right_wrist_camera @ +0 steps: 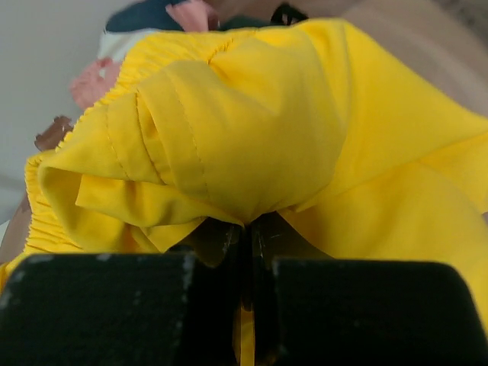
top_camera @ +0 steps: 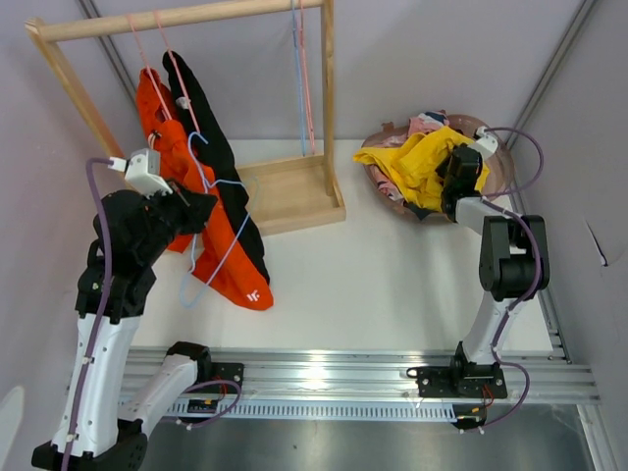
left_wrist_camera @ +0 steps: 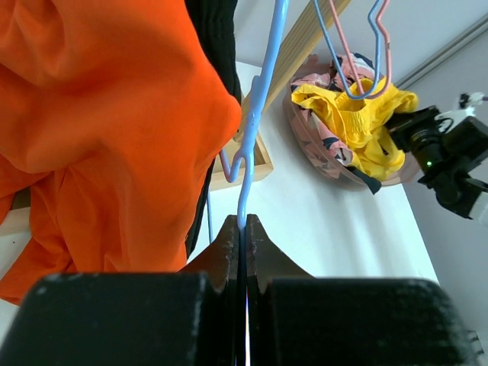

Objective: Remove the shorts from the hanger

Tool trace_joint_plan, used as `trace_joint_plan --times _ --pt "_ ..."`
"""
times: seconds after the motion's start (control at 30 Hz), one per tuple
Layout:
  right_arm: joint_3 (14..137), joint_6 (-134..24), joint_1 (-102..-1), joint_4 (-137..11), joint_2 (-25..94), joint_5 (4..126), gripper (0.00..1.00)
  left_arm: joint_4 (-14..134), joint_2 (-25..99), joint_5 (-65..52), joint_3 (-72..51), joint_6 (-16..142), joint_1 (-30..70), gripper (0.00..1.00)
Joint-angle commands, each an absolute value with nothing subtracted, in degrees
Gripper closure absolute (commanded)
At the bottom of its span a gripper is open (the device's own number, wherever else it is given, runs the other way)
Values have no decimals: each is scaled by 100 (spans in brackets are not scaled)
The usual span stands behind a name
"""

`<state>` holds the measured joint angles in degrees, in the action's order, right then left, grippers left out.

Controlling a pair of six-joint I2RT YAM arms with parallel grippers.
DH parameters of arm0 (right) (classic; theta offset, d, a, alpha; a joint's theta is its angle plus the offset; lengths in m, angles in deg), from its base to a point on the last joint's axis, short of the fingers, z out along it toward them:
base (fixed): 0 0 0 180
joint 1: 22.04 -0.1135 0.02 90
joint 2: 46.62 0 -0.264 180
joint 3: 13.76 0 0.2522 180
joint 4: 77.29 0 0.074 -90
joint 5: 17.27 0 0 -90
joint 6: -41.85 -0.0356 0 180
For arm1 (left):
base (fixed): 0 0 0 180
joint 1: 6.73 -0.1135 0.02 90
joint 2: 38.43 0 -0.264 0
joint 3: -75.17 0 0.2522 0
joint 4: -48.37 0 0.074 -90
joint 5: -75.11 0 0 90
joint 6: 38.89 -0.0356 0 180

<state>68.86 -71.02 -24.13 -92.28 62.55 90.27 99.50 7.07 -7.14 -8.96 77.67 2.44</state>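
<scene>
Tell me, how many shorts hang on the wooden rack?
2. The orange shorts hang at the rack's left end, and the black shorts hang right beside them. Another could be hidden behind these.

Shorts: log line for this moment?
left gripper shut on blue hanger | right gripper shut on yellow shorts | orange shorts hanging at rack

Orange shorts (top_camera: 232,267) with small white mark (top_camera: 257,294); black shorts (top_camera: 212,132); yellow shorts (top_camera: 417,162); floral shorts (left_wrist_camera: 329,145) in pink and navy; light blue hanger (left_wrist_camera: 259,114); pale wood rack (top_camera: 186,18).
</scene>
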Motion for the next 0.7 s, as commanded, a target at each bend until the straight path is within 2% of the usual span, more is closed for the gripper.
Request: trace_joint_plan --times 0.0,0.03,0.07,0.1,0.13,0.4,0.53,0.67 --pt "7091 -7855 -2319 -8634 6386 8400 100 9782 806 -593 -1399 7668 206 100" --pt "7188 -7951 -2284 -8420 6438 8198 92 9790 859 -558 -1539 7677 215 100" --pt "7267 -7952 -2266 -8262 6456 7917 51 9773 912 -496 -1723 7686 215 100" --pt "7277 -7952 -2266 -8182 6413 7906 32 9773 982 -400 -1812 7729 215 100" --pt "7251 -7891 -2257 -8120 6334 7932 1 9764 1096 -347 -2100 7738 215 100" --pt "6795 -7505 -2310 -7311 4510 8705 1 9361 2018 -118 -3340 7984 276 100" --pt "6531 -7276 -2668 -6802 3330 9169 1 8930 3071 -82 -3991 8239 382 100" --pt "6039 -7170 -3309 -6380 2134 9504 1 8902 4273 -389 -5306 8231 662 100"
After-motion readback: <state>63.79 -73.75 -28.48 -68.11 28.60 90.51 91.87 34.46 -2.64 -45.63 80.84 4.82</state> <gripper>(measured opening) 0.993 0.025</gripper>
